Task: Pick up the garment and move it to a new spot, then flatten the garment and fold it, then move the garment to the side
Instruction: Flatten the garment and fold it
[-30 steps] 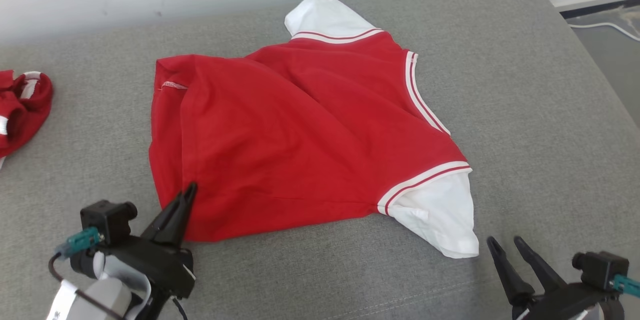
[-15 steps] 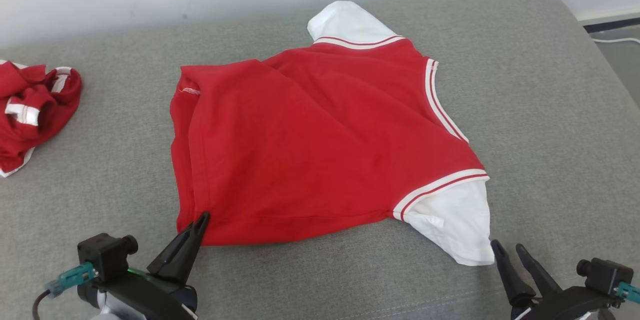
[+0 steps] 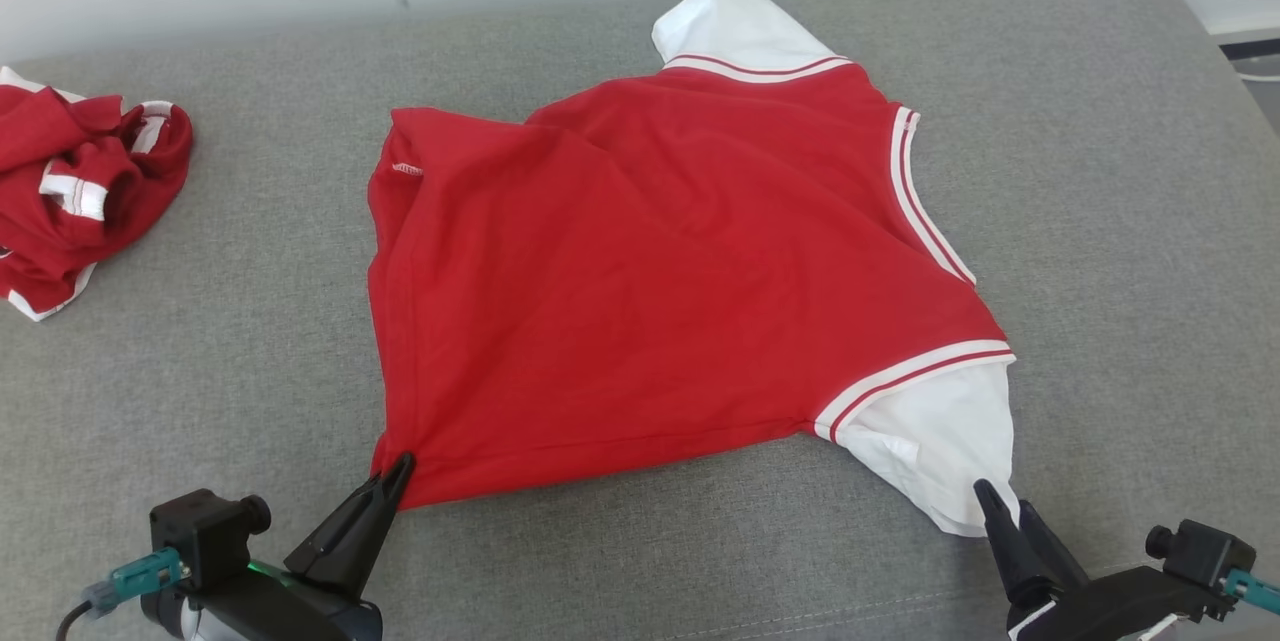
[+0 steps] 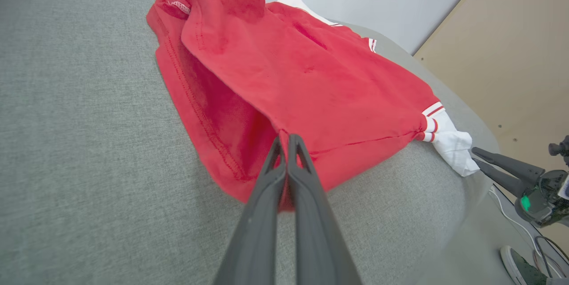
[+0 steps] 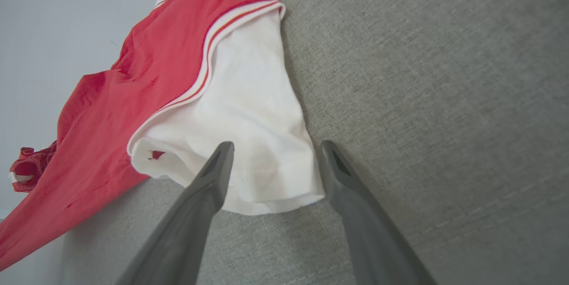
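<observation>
Garment lies spread on the grey cushion. Left gripper jaws pinch its hem corner. Right gripper jaws, spread, straddle the white sleeve. They should close on the sleeve edge before an even lift.

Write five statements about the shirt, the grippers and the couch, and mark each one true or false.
1. The left gripper is shut on the red garment at a hem corner. True.
2. The right gripper is shut on the white sleeve. False: its fingers stand apart at the sleeve's end.
3. The red garment lies on a grey cushion. True.
4. A second garment, crumpled, lies beside the right gripper. False: it lies at the far left of the head view, away from both grippers.
5. The red garment is folded into a neat rectangle. False: it lies spread out, with a white sleeve sticking out at each end.
</observation>
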### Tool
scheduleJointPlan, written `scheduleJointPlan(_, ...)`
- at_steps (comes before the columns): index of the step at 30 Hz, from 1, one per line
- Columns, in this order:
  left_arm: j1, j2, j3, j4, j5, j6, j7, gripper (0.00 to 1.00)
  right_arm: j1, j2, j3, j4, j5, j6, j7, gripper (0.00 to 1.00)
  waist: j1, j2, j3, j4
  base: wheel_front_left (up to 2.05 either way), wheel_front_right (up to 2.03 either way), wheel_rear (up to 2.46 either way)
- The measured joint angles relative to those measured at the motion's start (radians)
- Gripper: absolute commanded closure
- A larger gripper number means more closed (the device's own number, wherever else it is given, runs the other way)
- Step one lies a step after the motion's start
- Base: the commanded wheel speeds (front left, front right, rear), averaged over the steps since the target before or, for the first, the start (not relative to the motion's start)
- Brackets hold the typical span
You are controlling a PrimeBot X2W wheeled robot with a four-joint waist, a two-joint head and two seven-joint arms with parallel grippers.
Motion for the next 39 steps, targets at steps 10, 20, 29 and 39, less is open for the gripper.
scheduleJointPlan(10,0.0,0.0,-0.015,0.004,0.0,0.0,0.0,1.0,-0.037,0.009,0.016,0.033,0.049,0.0,0.052,1.0,0.0,0.0,0.005,0.011,0.0,0.0,0.0)
scheduleJointPlan(20,0.003,-0.026,0.067,-0.024,-0.057,0.0,0.0,1.0,-0.084,-0.017,-0.09,-0.039,0.105,0.0,-0.017,1.0,0.0,0.0,-0.003,0.008,0.0,0.0,0.0)
scheduleJointPlan(29,0.043,0.001,0.058,-0.101,-0.081,0.0,0.0,1.0,-0.027,-0.08,-0.162,-0.237,0.186,0.0,-0.03,1.0,0.0,0.0,-0.014,0.0,0.0,0.0,0.0)
scheduleJointPlan(39,0.126,0.09,-0.021,-0.139,-0.09,0.0,0.007,1.0,0.178,-0.225,-0.169,-0.434,0.247,0.0,-0.017,1.0,0.0,-0.0001,-0.005,-0.012,0.0,0.0,0.0)
